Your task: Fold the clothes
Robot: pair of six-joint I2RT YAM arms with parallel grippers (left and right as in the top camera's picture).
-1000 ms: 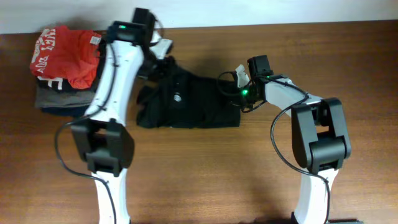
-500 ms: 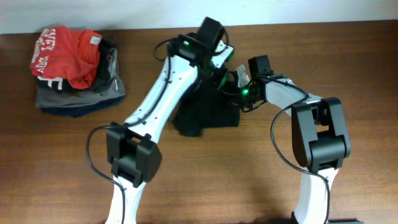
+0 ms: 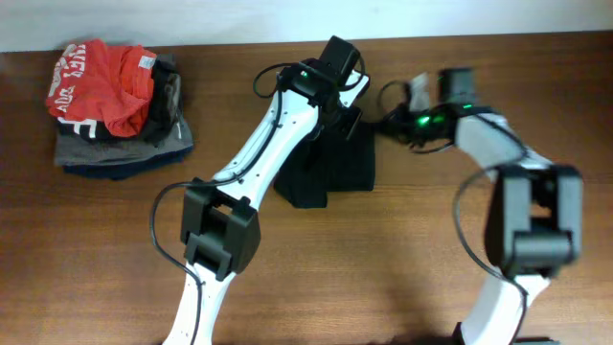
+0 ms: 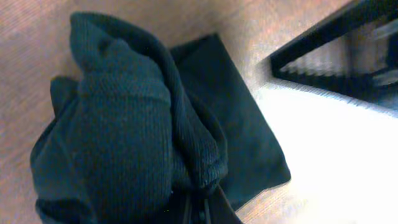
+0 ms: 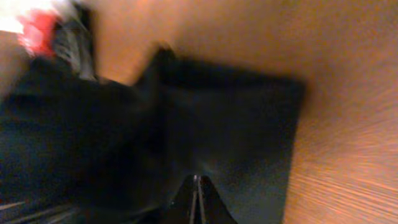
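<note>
Wooden table (image 3: 96, 278), brown grain, matte. Left arm (image 3: 268, 153), white links with black joints, reached toward the far left a second ago. It now crosses to the table centre. Right arm (image 3: 498, 144), same build, has swung right since half a second ago and is motion-blurred.

Black garment (image 3: 330, 168) lay spread wide a second ago. It is now doubled over into a narrower block at the centre of the table, in the far half. In the left wrist view it (image 4: 124, 124) shows a ribbed knit, bunched into a rounded lump over a flat layer with a squared corner.

Stack of folded clothes (image 3: 115, 125) sits far left, unchanged. Red shirt (image 3: 101, 81) with white print lies crumpled on top, with grey and dark blue layers under it.

Left gripper (image 3: 347, 107) is over the garment's far edge, and its fingers (image 4: 202, 208) are clenched on the knit. Right gripper (image 3: 417, 91) has pulled back to the right, its fingers still at the garment's right edge. Its tips (image 5: 196, 190) look pressed together. Too blurred to tell whether any cloth is between them.
</note>
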